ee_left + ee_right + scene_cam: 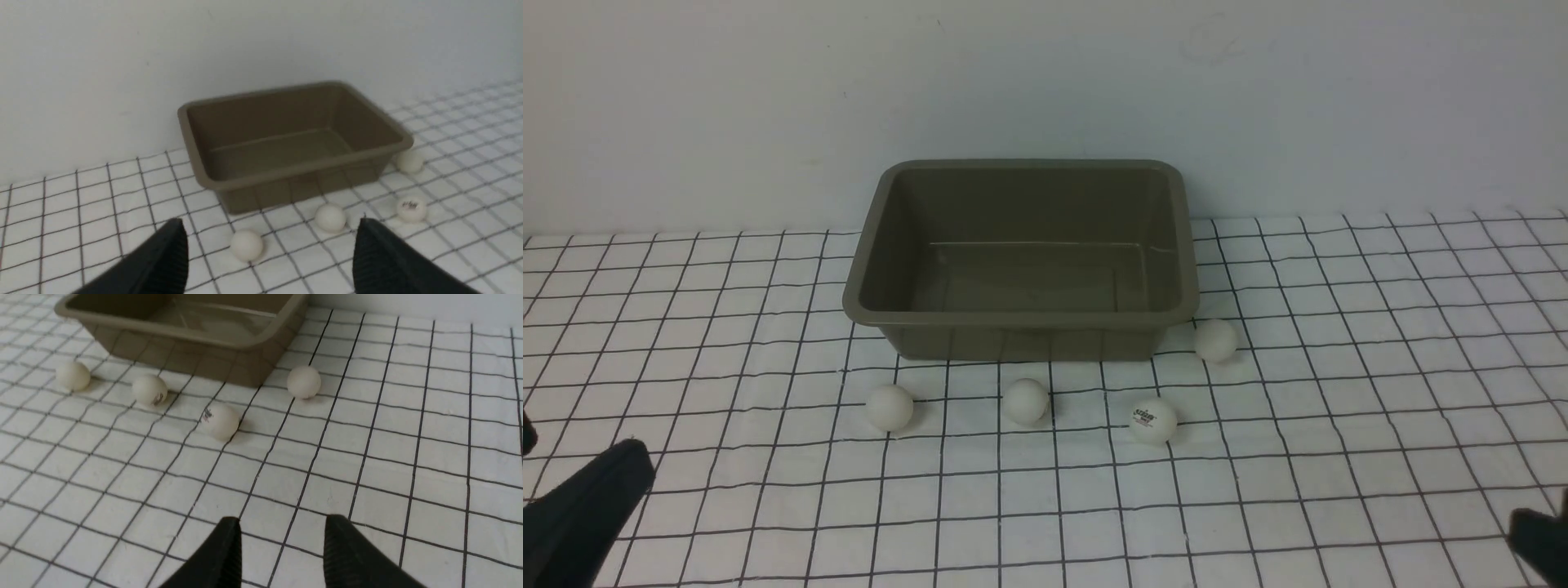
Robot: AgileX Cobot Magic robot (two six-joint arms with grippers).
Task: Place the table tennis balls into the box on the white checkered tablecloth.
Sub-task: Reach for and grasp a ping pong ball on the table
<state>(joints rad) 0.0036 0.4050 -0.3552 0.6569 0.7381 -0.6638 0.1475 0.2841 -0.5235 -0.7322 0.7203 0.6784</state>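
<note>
— Where are the balls (889, 407)?
— All four lie on the cloth (1339, 408), three just before the empty box (1021, 314), one beside its right front corner; none grasped yet.
— Jaws?
— The left gripper (269, 222) and right gripper (282, 522) gape, empty. Next, probably, one lowers around a ball.

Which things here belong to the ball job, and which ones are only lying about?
Of the job: four small matte white balls, rectangular olive-grey plastic tub, white cloth with black grid.
Not of the job: only the plain pale wall behind.
</note>
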